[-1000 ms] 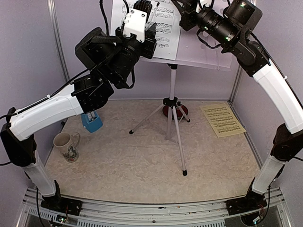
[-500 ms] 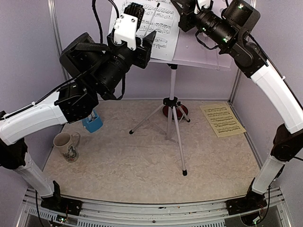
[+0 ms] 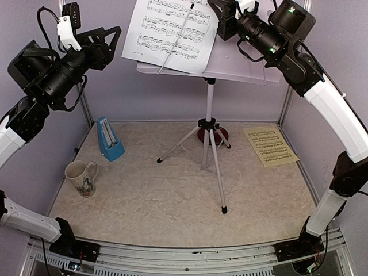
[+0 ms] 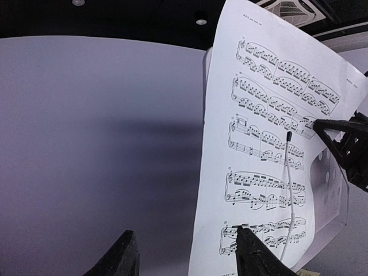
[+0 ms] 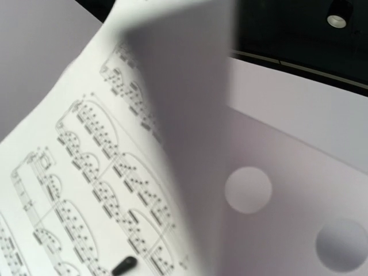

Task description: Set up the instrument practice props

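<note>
Black left gripper, status? (A.)
High over the table's far-left corner. Jaws apart, nothing between them. Its camera faces the white sheet. (B.)
Below it? (A.)
Mug upright near the left edge. Blue metronome upright behind it in the far-left corner, apart from the mug. (B.)
Sheet position? (A.)
White sheet lies on the left half of the stand, its left edge overhanging the tray. A thin wire arm crosses it. Tripod feet stand mid-table. Red plate behind the tripod, mostly hidden. (B.)
Right gripper? (A.)
At the tray's top edge, beside the sheet's upper right corner. Closed; whether it pinches paper or tray, cannot tell. (B.)
Last item? (A.)
Yellow sheet flat near the right edge, toward the far-right corner, well apart from the stand. (B.)
</note>
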You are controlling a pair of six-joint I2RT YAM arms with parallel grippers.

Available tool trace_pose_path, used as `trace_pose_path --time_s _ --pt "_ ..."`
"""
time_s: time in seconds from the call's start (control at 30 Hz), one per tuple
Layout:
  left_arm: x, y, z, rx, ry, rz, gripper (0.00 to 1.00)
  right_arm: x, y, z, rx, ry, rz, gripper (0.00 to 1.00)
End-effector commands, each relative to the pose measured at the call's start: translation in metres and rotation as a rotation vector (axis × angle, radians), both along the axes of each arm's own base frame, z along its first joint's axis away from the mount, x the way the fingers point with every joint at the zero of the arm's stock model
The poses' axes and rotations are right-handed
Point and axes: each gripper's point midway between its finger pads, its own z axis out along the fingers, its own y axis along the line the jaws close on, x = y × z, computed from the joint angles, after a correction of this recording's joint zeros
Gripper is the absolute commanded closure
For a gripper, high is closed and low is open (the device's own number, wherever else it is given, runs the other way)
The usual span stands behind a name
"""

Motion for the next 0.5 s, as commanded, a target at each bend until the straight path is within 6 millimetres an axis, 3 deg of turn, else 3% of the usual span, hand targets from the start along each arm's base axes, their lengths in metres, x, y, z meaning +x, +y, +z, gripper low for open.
trace_pose_path --time_s 0.0,0.17,0.47 --pt "0.023 -0.019 -0.016 0.061 0.08 -0.128 0.44 -0.009 -0.011 0.014 0.03 -0.038 -0.023 1.0" --pt "0.039 -0.025 -0.011 0.068 0.086 -0.183 0.51 -0.008 -0.012 0.016 0.03 -0.046 -0.032 1.0" --pt "0.043 -0.036 -0.014 0.074 0.091 -0.257 0.72 -0.008 -0.014 0.021 0.037 -0.064 -0.048 1.0"
